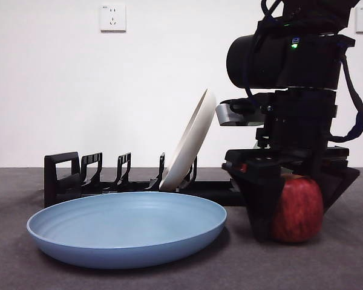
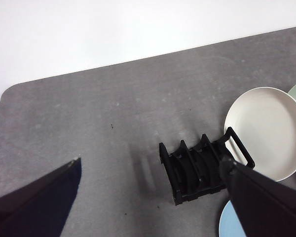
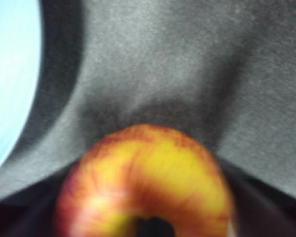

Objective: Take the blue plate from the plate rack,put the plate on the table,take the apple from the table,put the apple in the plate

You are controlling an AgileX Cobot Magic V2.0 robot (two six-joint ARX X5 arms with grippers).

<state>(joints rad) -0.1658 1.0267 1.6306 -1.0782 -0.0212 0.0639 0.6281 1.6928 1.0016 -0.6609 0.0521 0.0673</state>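
apple (image 1: 299, 208) upright on table (image 1: 327, 266), stem dip up

Your right gripper (image 1: 293, 208) straddles the apple (image 1: 299, 208), close beside the blue plate (image 1: 127, 232). The plate rack (image 1: 103, 178) and its leaning white plate (image 1: 190, 142) block you behind; bare table (image 1: 327, 266) lies in front

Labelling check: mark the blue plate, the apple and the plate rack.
blue plate (image 1: 127, 226): front view, inner floor of the plate.
apple (image 1: 299, 211): front view, red side between the jaws.
plate rack (image 2: 197, 168): left wrist view, middle slotted holders.
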